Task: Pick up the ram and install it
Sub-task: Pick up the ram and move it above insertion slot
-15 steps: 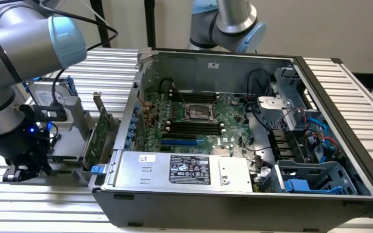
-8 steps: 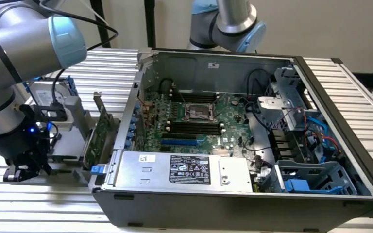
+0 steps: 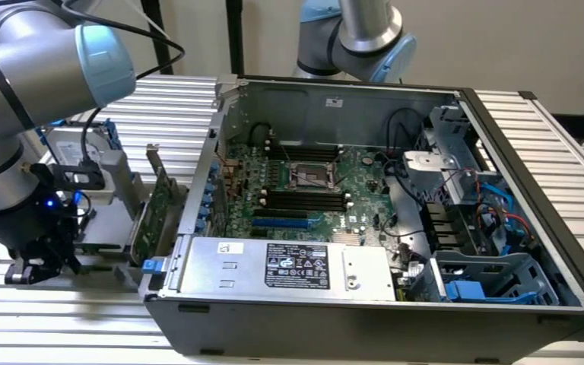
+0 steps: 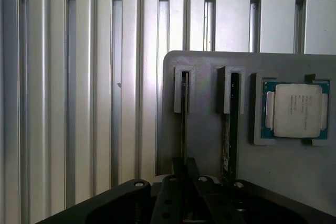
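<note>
The ram (image 4: pixel 184 124) shows edge-on as a thin stick standing in a slot of the grey holder (image 4: pixel 205 145). My gripper (image 4: pixel 184 165) sits over the stick's near end, with its two jaws drawn close on either side of it. In the exterior view my gripper (image 3: pixel 30 272) hangs low at the left, beside the holder and outside the open computer case (image 3: pixel 535 228). The black memory slots (image 3: pixel 300 201) lie on the green motherboard inside the case.
A thicker green board (image 4: pixel 229 129) stands in the neighbouring holder slot, and the silver processor (image 4: pixel 295 109) lies beyond it. The wide expansion card (image 3: pixel 155 209) stands between my arm and the case wall. Ribbed metal table (image 4: pixel 79 103) surrounds the holder.
</note>
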### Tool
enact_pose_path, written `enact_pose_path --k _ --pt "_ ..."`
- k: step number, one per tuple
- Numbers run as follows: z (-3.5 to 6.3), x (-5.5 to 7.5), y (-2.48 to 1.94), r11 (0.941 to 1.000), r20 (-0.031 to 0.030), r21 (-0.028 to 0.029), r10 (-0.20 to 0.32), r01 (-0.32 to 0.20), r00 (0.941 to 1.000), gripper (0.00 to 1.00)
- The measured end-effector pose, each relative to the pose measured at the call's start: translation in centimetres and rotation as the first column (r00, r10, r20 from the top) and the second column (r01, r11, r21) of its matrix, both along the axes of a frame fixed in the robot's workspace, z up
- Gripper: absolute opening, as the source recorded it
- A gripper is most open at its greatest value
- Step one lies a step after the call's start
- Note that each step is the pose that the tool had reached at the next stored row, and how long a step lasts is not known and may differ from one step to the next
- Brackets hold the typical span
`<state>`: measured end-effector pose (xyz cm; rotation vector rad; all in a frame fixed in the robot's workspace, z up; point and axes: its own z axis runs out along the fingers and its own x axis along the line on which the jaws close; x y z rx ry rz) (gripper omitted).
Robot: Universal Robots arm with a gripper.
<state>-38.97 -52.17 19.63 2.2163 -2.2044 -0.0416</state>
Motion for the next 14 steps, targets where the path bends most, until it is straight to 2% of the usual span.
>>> enact_pose_path --k 3,6,14 --pt "0.44 0.0 0.00 1.0000 0.0001 0.0001 0.000 0.000 1.0000 0.00" --pt "1.29 0.0 0.00 1.0000 0.0001 0.0000 0.000 0.000 1.0000 0.00" --pt "4.79 0.0 0.00 1.0000 0.0001 0.0001 0.000 0.000 1.0000 0.00"
